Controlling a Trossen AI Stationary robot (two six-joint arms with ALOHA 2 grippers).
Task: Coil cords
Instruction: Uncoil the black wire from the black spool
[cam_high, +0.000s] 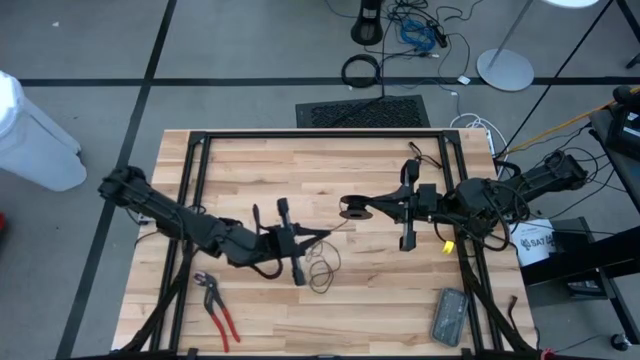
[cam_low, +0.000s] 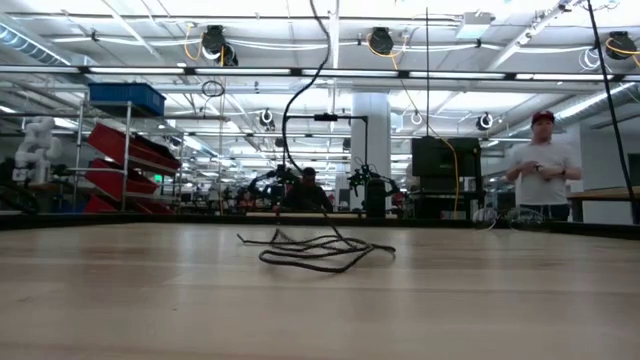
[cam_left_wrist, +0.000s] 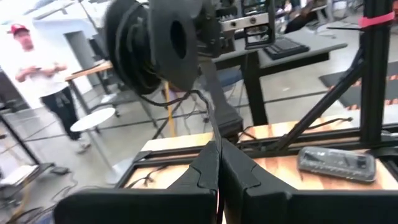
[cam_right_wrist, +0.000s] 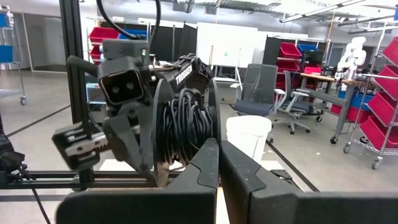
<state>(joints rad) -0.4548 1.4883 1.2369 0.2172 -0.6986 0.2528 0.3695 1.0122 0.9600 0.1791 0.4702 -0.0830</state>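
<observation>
A: What is sitting closest to the low camera?

B: A loose tangle of thin black cord is lying on the wooden table, with one strand rising straight up out of frame.

A: Where is that strand going?

B: Up to the left gripper, which is hovering well above the tangle. Its fingers are pressing together, pinching the thin cord between their tips.

A: And the rest of the cord?

B: From the left gripper it is running across to a black spool, already partly wound with cord. The right gripper is holding that spool directly ahead of the left one, fingers clamping together at its rim.

A: Anything else near the grippers?

B: Red-handled pliers are lying well below the left gripper, near the table's front edge. A grey case is resting below the right gripper. A person in a red cap is standing in the room beyond.
</observation>
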